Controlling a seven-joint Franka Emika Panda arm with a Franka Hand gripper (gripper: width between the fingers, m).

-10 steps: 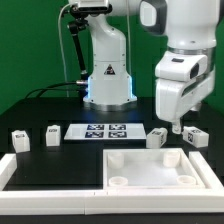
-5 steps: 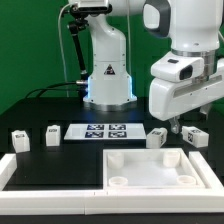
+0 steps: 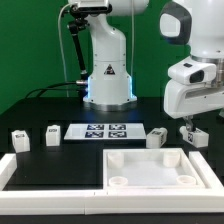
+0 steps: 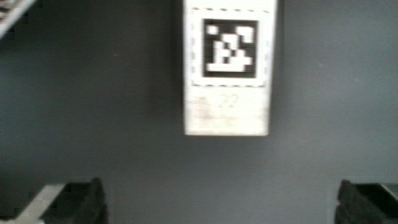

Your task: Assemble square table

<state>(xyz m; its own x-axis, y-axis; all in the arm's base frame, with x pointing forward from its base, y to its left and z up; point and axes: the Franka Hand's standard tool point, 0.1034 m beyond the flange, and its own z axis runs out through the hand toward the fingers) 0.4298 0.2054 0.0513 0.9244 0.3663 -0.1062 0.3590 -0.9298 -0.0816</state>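
Above the exterior view's rightmost leg (image 3: 198, 136) | fingers (image 4: 68, 203) wide open, holding nothing

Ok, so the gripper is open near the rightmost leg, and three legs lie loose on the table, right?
Not quite: four legs lie loose, not three. The exterior view shows two on its left of the marker board and two on its right, one plus the rightmost leg. The gripper is open near that leg, as you said.
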